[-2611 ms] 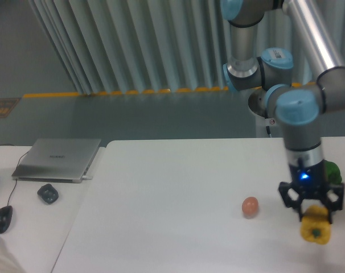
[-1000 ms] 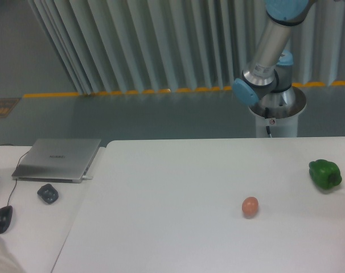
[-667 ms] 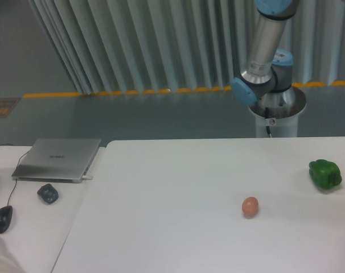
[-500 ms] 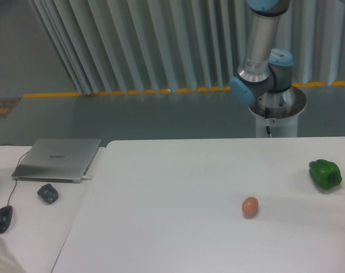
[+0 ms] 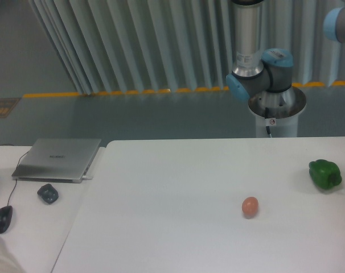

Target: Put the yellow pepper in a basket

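Worktop [image 5: 178, 182]: egg [image 5: 250, 206] centre-right, green pepper [image 5: 325, 174] far right — well apart. Arm [image 5: 247, 40] upright behind; pincer out of frame, state unknown.

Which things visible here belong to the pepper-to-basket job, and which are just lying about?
Job: none in view; the yellow pepper, any basket and the gripper are out of frame.

Lying about: green pepper, egg, laptop, mouse, small dark object.

Matt white table [image 5: 178, 187], glossy green pepper [image 5: 325, 174], brushed-metal laptop [image 5: 57, 158]
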You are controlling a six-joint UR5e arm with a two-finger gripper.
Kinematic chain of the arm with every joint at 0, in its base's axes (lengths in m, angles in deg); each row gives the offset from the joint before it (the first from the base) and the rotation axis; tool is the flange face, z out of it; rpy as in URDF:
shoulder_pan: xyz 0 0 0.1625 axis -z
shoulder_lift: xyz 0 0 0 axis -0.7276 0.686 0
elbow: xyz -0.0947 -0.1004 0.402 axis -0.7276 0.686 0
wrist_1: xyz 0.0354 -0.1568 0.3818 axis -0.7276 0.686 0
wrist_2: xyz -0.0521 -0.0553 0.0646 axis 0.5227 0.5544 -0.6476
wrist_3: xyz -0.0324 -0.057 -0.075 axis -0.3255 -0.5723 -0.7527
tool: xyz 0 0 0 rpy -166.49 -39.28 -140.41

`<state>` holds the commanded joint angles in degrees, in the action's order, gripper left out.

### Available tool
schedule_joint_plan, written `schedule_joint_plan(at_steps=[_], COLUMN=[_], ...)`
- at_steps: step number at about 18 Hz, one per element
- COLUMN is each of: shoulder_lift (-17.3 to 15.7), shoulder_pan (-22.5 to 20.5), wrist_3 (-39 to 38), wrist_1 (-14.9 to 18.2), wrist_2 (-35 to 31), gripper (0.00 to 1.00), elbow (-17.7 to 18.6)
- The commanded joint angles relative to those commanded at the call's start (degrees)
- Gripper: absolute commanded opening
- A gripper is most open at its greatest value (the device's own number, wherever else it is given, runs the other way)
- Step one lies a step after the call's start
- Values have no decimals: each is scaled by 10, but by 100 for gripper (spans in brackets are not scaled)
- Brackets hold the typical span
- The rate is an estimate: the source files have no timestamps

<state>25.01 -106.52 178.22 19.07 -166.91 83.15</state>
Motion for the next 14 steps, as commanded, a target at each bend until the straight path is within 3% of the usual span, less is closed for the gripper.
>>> schedule_joint_plan(at_steps=[7,14], shoulder_lift=[65,79], shoulder_pan=[50,55], wrist_3=[-1,3], wrist_1=[23,58], wrist_2=[-2,-40], gripper=[100,100], elbow=[-1,-8])
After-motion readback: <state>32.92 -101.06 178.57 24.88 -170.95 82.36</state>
